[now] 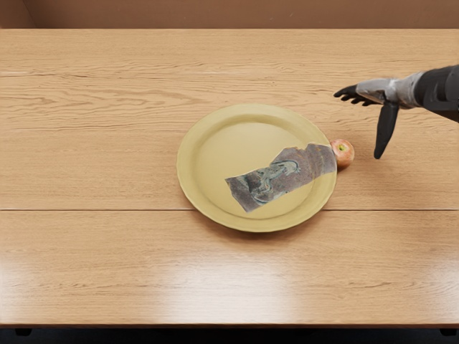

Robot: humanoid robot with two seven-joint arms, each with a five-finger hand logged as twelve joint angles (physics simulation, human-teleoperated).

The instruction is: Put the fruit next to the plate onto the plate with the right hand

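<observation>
Fruit [343,153]: small, reddish, sitting right of frame centre on the table [107,258], just beside the right rim of the yellow plate [204,147]. Right robot hand [382,94]: hovering at upper right, fingers spread, holding nothing. You are aiming to descend squarely over it and close gently, since a nudge is likely sending it rolling.

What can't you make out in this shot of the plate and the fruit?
Head view, the left arm: out of frame.
Arm behind the right hand: cut off by the right edge.
The fruit: too small to name its kind; the plate rim may hide its left side.
The grey patch on the plate: blurred, unclear what it is.
</observation>
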